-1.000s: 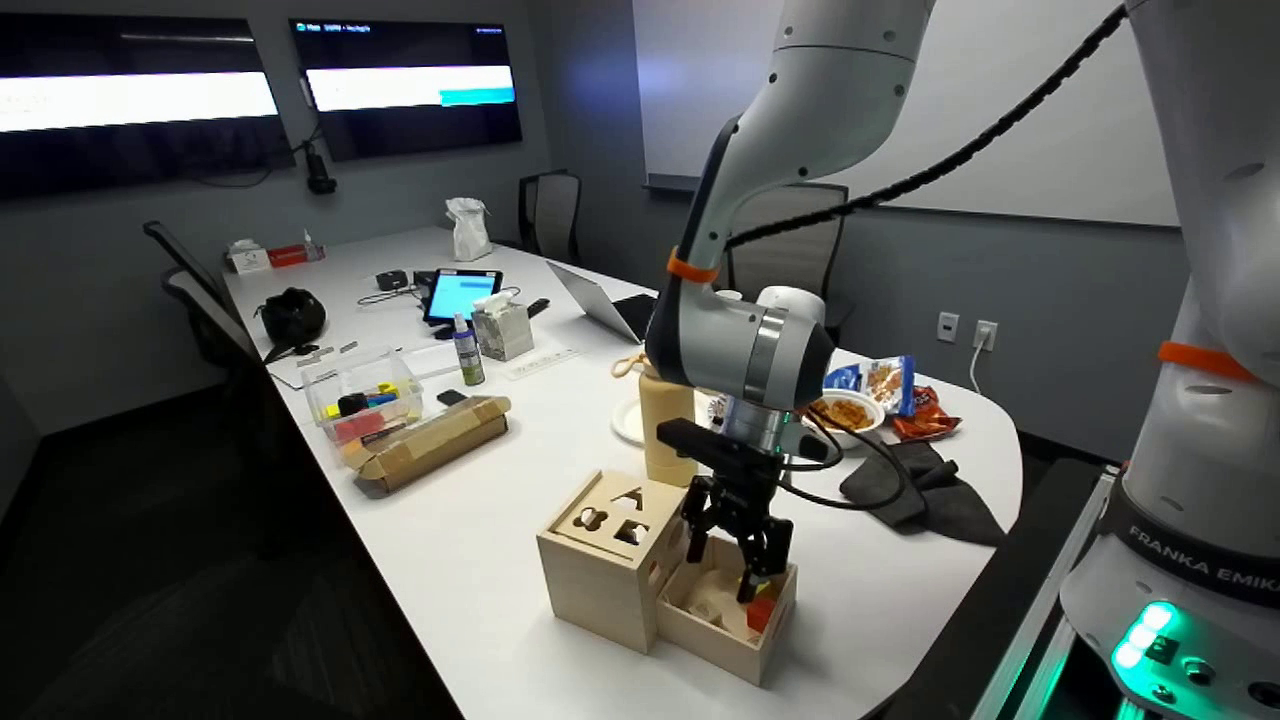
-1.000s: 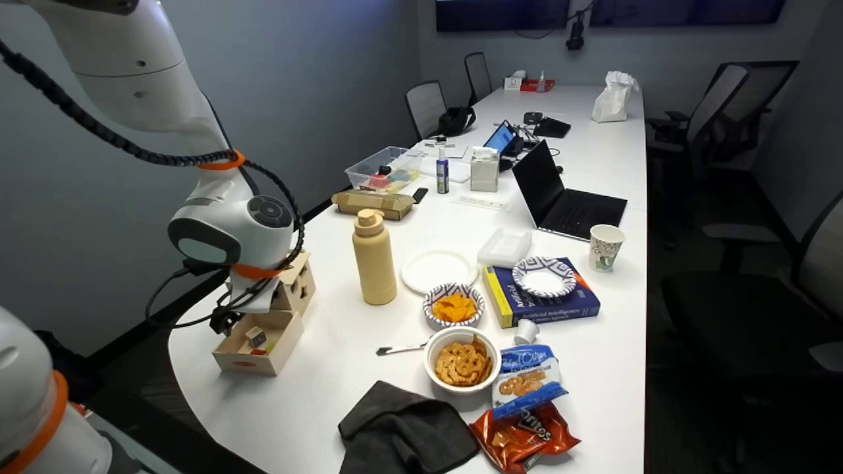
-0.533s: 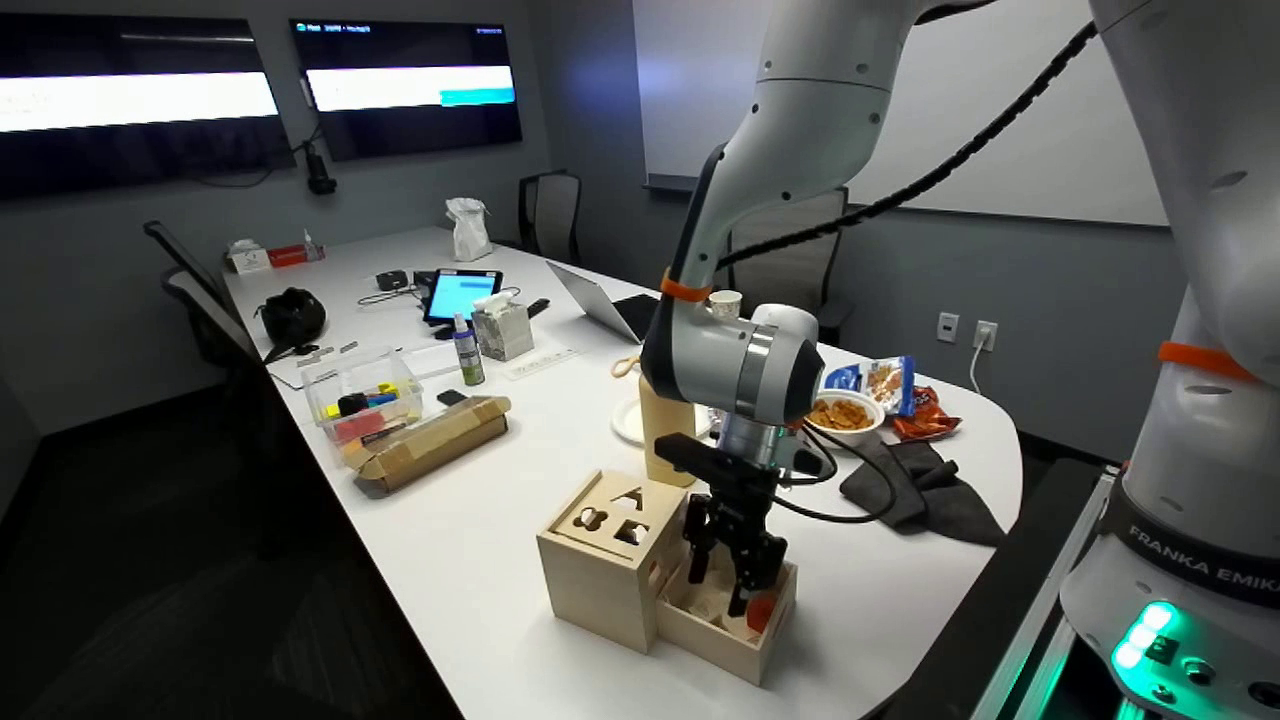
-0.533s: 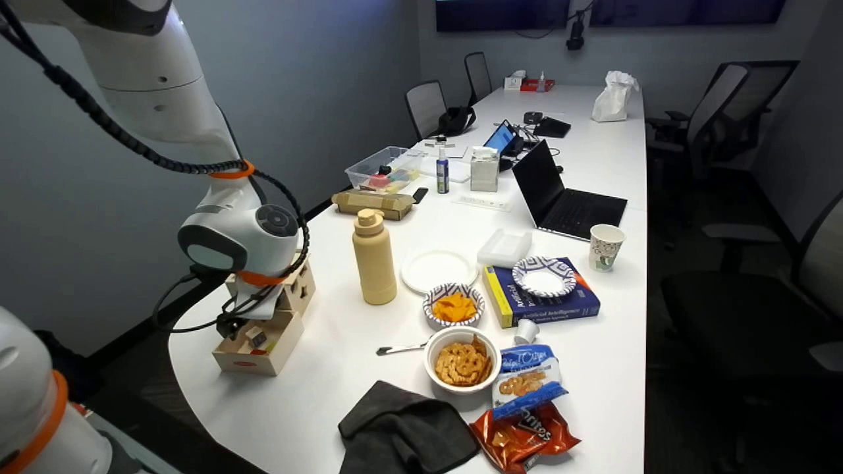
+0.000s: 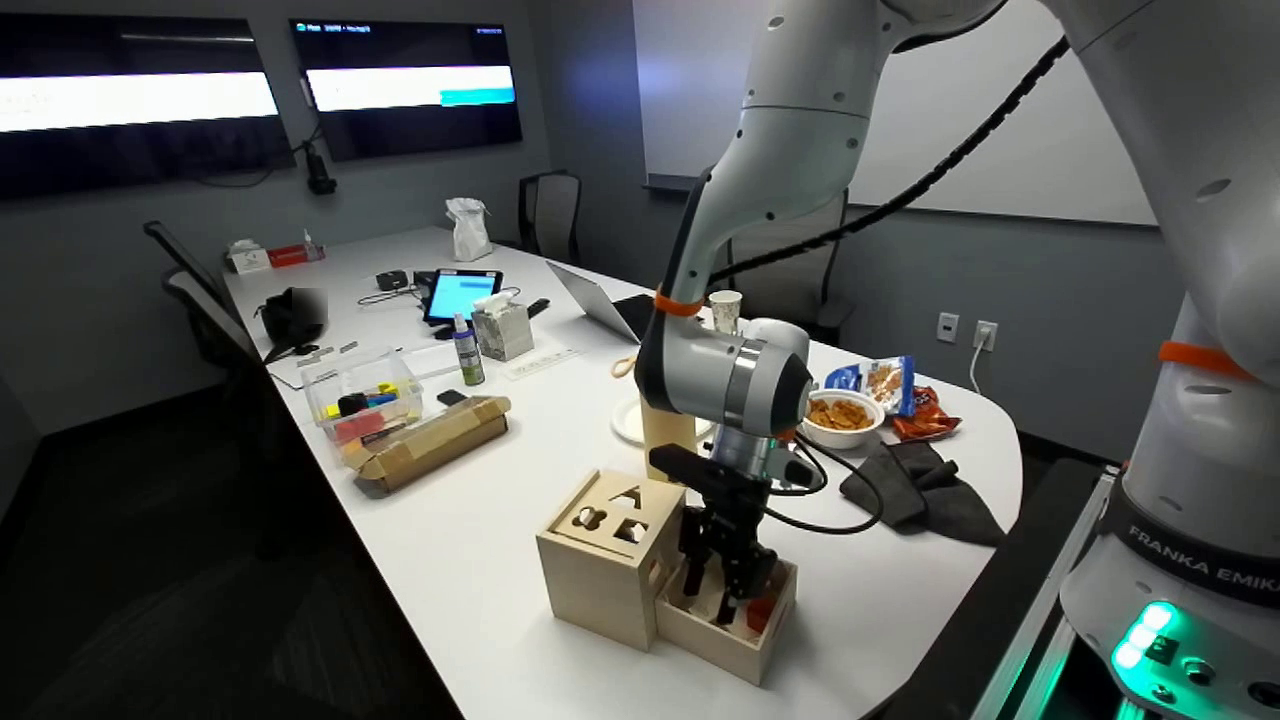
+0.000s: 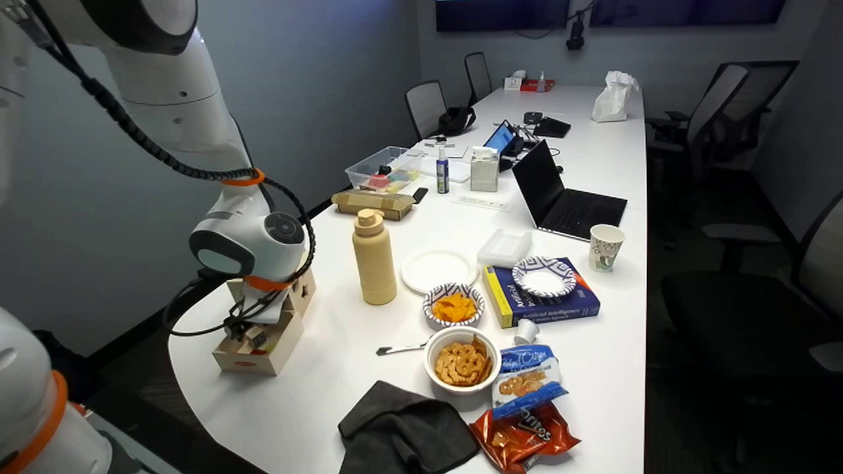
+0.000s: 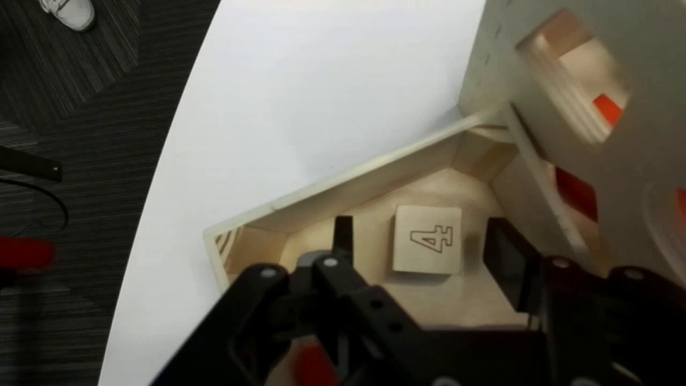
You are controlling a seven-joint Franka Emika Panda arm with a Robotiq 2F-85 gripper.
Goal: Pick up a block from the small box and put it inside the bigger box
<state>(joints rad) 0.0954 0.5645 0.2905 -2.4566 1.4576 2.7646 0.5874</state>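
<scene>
Gripper (image 7: 422, 236) closing, fingers (image 7: 343, 231) spread wider than block (image 7: 427, 257) marked 4; in wrist view, block lies in small box (image 7: 370, 184) between them, gap either side.

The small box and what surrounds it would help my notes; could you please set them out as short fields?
Container: small box, open-topped
Contents: block, outlined 4 facing up; something red
Jaws: open, either side of the block in the wrist view, gaps showing
Beside it: bigger box, taller, cutouts on top
Nearby: tan bottle, upright
Status: block not yet gripped
</scene>
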